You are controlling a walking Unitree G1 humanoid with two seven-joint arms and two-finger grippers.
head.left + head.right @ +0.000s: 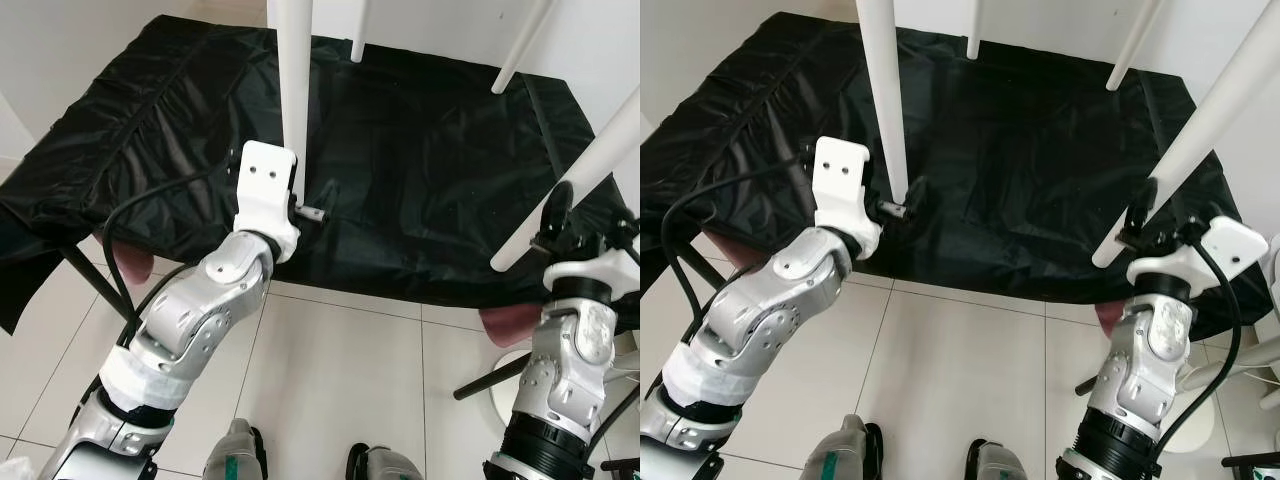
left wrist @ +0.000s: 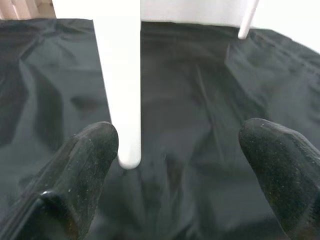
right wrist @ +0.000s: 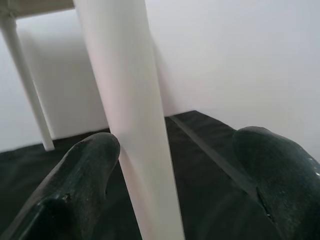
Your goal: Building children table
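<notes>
- Here, a white children's table is standing on a black plastic sheet [image 1: 420, 150], its four round legs rising out of the top of the head views; the tabletop itself is lying above the frame.
- The near left leg [image 1: 296, 100] is running straight up, its rounded foot resting on the sheet just beyond the left gripper [image 2: 175, 150].
- That gripper is reaching forward with its fingers spread wide, holding nothing; one black fingertip [image 2: 92, 150] is sitting just beside the leg, the other well apart.
- The near right leg [image 1: 1200, 130] is leaning, its long axis slanting up and outward from its foot.
- The right gripper [image 3: 175, 165] is gaping wide at that leg, gripping nothing; whether one pad [image 3: 90, 165] is touching it, I cannot tell.
- Each arm is nearest its own leg, so any grasp would likely be closing across the leg's axis.
- The legs are looking smooth, hard and matte-painted; the sheet is looking thin, glossy and wrinkled, probably slippery under the feet.
</notes>
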